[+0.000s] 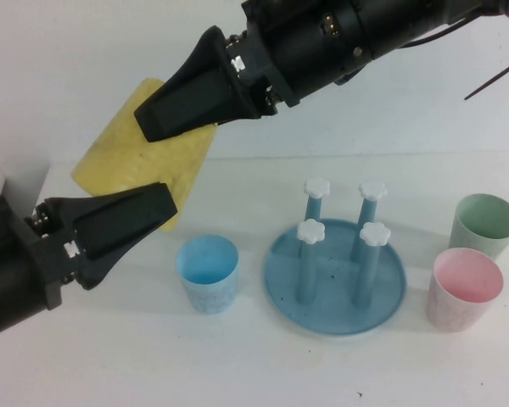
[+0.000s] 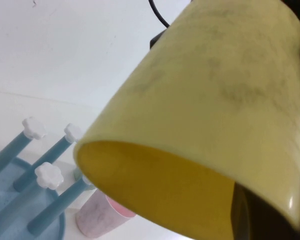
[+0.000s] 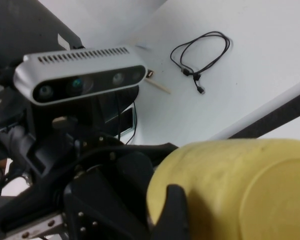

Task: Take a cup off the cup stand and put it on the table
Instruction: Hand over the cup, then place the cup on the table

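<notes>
1. The yellow cup is up in the air at the table's far left, clear of the blue cup stand; both arms meet on it.
2. The right gripper has its fingers clamped across the cup; the left gripper is closing at its rim, though whether it grips I cannot tell.
3. I'd have one arm let go first, then lower it upright onto bare table beside the light blue cup; it needs turning upright first.
</notes>
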Available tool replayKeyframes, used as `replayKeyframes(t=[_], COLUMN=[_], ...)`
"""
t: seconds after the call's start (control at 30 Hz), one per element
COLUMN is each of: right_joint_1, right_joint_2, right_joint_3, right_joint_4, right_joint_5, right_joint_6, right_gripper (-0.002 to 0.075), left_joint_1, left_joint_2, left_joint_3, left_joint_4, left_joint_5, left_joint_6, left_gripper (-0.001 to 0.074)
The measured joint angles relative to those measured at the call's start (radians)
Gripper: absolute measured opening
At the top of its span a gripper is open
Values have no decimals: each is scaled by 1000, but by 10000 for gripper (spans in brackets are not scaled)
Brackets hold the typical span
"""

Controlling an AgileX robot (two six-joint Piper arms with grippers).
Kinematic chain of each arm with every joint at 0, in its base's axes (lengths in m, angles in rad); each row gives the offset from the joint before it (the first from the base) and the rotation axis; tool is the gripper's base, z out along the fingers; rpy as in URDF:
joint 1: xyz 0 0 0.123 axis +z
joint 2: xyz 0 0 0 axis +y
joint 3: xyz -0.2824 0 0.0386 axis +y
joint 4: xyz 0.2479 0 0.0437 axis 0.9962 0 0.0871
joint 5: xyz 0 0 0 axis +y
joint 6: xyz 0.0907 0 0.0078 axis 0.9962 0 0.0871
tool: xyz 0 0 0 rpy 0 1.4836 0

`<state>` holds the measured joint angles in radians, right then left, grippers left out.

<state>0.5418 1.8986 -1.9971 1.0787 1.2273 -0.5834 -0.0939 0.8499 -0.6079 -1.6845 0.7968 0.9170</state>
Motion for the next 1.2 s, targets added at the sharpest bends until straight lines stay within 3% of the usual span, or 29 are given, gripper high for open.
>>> replayKeyframes(t=[0.4, 0.73, 0.8, 0.87, 1.0, 1.1, 1.2], right_joint_1=[-51, -54, -56, -56, -57, -57, -49], right_joint_2=[0, 0, 0, 0, 0, -20, -65], right_joint_3=[0, 0, 0, 0, 0, 0, 0], right_joint_4=[-23, -23, -23, -24, -36, -117, -299], right_joint_5=[-32, -17, -5, 1, 5, 5, 5], right_joint_6=[-19, -27, -29, -48, -94, -102, -65], right_gripper=[589, 565, 519, 411, 109, 34, 11], left_joint_1=[0, 0, 0, 0, 0, 0, 0], left_joint_2=[0, 0, 0, 0, 0, 0, 8], left_joint_3=[1, 1, -7, -30, -82, -126, -162], left_joint_4=[68, 191, 290, 412, 617, 746, 826], left_joint_5=[31, 89, 107, 128, 181, 223, 262], left_joint_6=[-37, -83, -135, -206, -349, -437, -492], left_gripper=[9, 6, 6, 6, 6, 6, 6])
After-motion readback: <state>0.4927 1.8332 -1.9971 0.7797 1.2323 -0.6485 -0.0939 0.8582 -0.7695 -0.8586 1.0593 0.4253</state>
